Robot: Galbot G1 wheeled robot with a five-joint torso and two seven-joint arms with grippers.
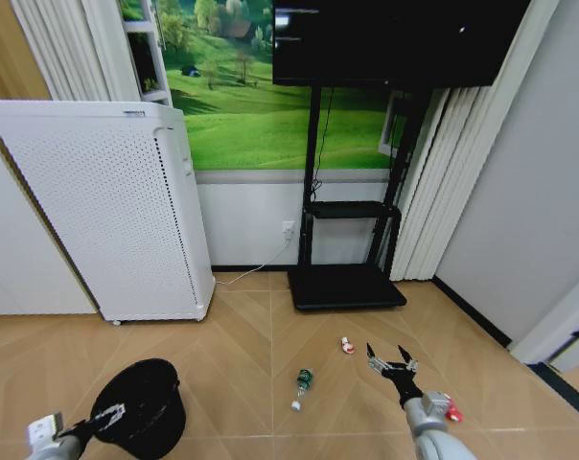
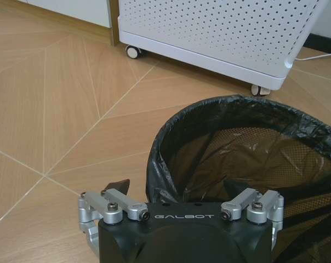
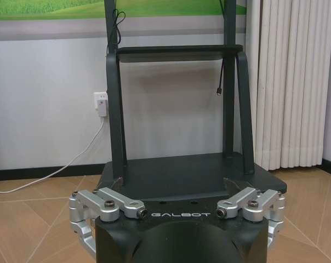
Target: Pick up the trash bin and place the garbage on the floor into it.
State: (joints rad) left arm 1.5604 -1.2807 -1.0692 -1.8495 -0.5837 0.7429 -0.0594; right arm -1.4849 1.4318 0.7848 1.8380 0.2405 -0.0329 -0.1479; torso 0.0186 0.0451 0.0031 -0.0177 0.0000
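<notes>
We see our left hand (image 1: 105, 416) low at the left, its fingers wide open at the near rim of the trash bin (image 1: 141, 406), a black mesh basket lined with a dark bag; in the left wrist view the rim (image 2: 209, 109) sits right against the hand's front. The bin stands near the white appliance (image 1: 117, 211). Our right hand (image 1: 389, 363) hangs over the floor (image 1: 242, 335) at the right, fingers spread apart and holding nothing. The garbage lies on the parquet: the green bottle (image 1: 303, 381) with its white cap between bin and right hand, a small red-and-white scrap (image 1: 347, 345) just beside the open fingers, and something red (image 1: 452, 412) beside the right wrist. The right wrist view faces the black TV stand (image 3: 182, 175).
</notes>
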